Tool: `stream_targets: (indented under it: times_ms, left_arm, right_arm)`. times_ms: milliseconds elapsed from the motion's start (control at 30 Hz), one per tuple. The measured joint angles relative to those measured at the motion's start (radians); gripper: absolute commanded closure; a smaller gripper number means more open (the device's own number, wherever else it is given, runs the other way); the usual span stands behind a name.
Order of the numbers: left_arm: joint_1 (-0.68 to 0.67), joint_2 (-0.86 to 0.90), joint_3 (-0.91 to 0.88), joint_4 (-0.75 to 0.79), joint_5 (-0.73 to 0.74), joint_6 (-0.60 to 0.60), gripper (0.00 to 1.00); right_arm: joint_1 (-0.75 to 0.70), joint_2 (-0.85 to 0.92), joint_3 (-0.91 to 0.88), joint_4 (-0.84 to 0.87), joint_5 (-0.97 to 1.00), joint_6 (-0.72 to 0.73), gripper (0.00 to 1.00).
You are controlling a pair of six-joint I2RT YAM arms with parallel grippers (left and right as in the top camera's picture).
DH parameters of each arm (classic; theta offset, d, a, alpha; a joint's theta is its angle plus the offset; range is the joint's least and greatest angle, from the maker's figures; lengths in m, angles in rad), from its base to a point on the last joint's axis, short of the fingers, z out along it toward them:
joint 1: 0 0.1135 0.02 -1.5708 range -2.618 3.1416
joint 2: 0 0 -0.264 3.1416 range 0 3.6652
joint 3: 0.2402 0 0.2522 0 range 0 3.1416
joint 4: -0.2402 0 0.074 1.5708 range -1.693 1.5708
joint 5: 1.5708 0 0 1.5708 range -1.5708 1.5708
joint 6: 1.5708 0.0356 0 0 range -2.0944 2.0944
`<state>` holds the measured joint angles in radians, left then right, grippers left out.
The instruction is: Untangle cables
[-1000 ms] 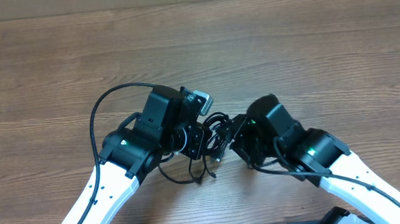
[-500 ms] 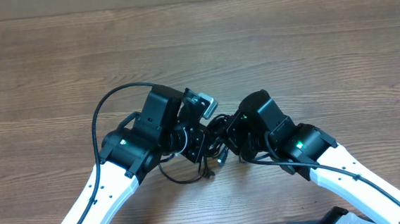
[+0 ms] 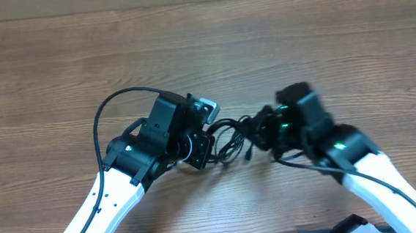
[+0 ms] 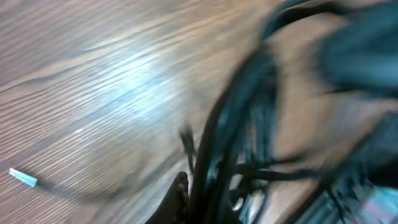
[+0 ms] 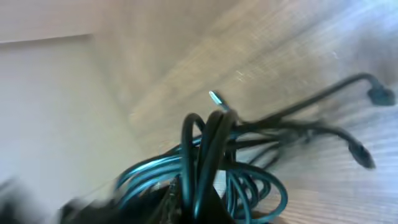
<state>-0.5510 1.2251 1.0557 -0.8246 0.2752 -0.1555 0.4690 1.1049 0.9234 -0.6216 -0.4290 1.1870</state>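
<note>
The cables (image 3: 231, 135) are a tangle of thin black cords stretched between my two grippers at the table's middle. My left gripper (image 3: 210, 142) is shut on the bundle's left side; in the blurred left wrist view the cords (image 4: 230, 137) rise from its jaws, one finger (image 4: 180, 193) showing beside them. My right gripper (image 3: 257, 128) is shut on the right side, with several loops (image 5: 261, 186) bunched at its jaws. Two small plug ends (image 5: 379, 96) (image 5: 360, 152) trail out over the wood. A silvery tip (image 5: 217, 99) pokes up behind the loops.
The wooden table (image 3: 320, 42) runs on all sides. A thicker black arm cable (image 3: 108, 109) arcs over the left arm. Another silvery tip (image 4: 22, 177) lies on the wood at the far left of the left wrist view.
My right gripper closed on the cables and pulled away to the right, drawing the bundle out between the two grippers. The left arm stayed almost in place.
</note>
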Motion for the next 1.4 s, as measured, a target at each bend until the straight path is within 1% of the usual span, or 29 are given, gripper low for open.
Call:
stream_targets:
  times_ms: [167, 333, 433, 567, 733, 767, 800, 900, 933, 1000, 1033, 1167, 1300, 1400]
  left_arm:
    - [-0.008, -0.010, 0.003, 0.034, -0.058, -0.064, 0.96]
    - [-0.013, -0.020, 0.009, 0.043, -0.071, -0.109, 0.96]
    - [-0.013, -0.021, 0.014, 0.035, -0.102, -0.161, 0.95]
    - [-0.012, -0.021, 0.015, -0.002, -0.246, -0.281, 0.96]
    - [-0.003, -0.011, 0.014, -0.014, -0.428, -0.446, 0.96]
    - [0.005, -0.006, 0.014, -0.013, -0.452, -0.472, 0.96]
    - [0.011, -0.001, 0.014, -0.011, -0.470, -0.495, 0.96]
    - [0.026, 0.011, 0.013, 0.010, -0.497, -0.534, 0.96]
    - [0.028, 0.013, 0.013, 0.018, -0.496, -0.534, 0.96]
    - [0.028, 0.014, 0.012, 0.048, -0.475, -0.518, 0.96]
    - [0.028, 0.015, 0.012, 0.063, -0.452, -0.499, 0.96]
    - [0.027, 0.015, 0.011, 0.138, -0.307, -0.357, 0.96]
    - [0.027, 0.015, 0.011, 0.176, -0.143, -0.210, 0.96]
    - [0.027, 0.015, 0.011, 0.195, -0.033, -0.123, 0.96]
  right_arm:
    - [-0.095, -0.167, 0.000, -0.003, -0.110, -0.139, 0.96]
    - [-0.130, -0.297, -0.001, -0.014, -0.148, -0.249, 0.96]
    - [-0.138, -0.367, -0.002, -0.032, -0.155, -0.314, 0.96]
    - [-0.142, -0.454, -0.002, -0.088, -0.161, -0.389, 0.96]
    - [-0.142, -0.494, -0.002, -0.212, -0.156, -0.452, 0.96]
    - [-0.143, -0.494, -0.002, -0.242, -0.142, -0.459, 0.95]
    - [-0.143, -0.494, -0.002, -0.278, -0.126, -0.468, 0.91]
    - [-0.147, -0.494, -0.002, -0.349, -0.068, -0.475, 0.72]
    - [-0.148, -0.494, -0.002, -0.363, -0.052, -0.476, 0.65]
    - [-0.148, -0.494, -0.002, -0.375, -0.028, -0.486, 0.57]
    - [-0.148, -0.494, -0.002, -0.377, -0.018, -0.489, 0.56]
    - [-0.148, -0.493, -0.002, -0.378, 0.002, -0.491, 0.54]
    - [-0.148, -0.479, -0.002, -0.378, 0.010, -0.482, 0.54]
    - [-0.148, -0.435, -0.002, -0.374, 0.011, -0.444, 0.55]
